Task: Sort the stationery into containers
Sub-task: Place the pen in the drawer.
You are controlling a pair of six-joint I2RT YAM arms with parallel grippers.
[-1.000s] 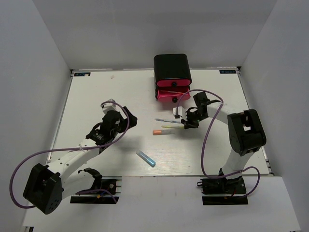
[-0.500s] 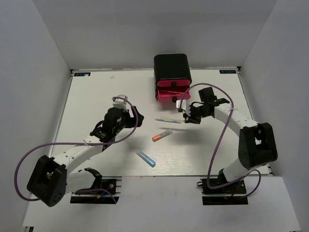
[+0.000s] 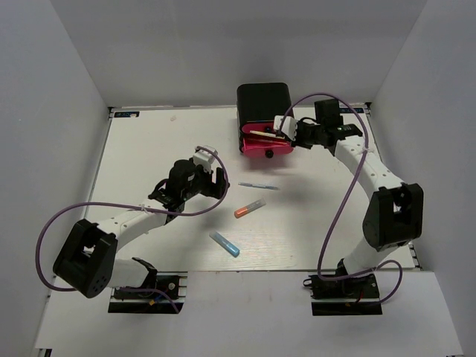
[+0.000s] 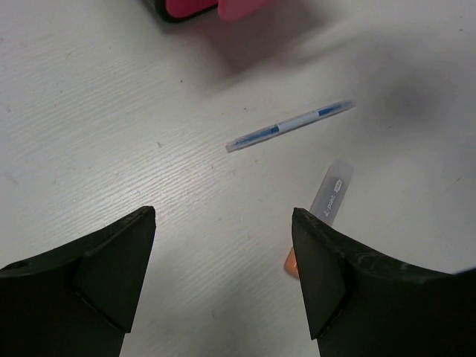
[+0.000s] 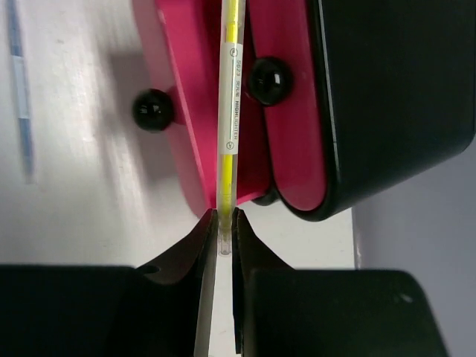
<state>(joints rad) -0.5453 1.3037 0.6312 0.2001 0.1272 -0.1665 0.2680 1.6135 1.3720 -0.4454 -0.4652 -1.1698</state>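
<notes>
The right gripper (image 5: 221, 223) is clamped on the end of the yellow pen (image 5: 229, 111), holding it over the pulled-out lower pink drawer (image 5: 190, 149) of the black box (image 3: 264, 100). The left gripper (image 4: 222, 223) has its jaws wide apart, holds nothing and hovers over the table (image 3: 149, 149). Below it lie the bluish pen (image 4: 290, 125) and the orange-grey marker (image 4: 327, 201), near each other but not touching. The blue marker (image 3: 224, 243) lies apart, nearer the arm bases.
</notes>
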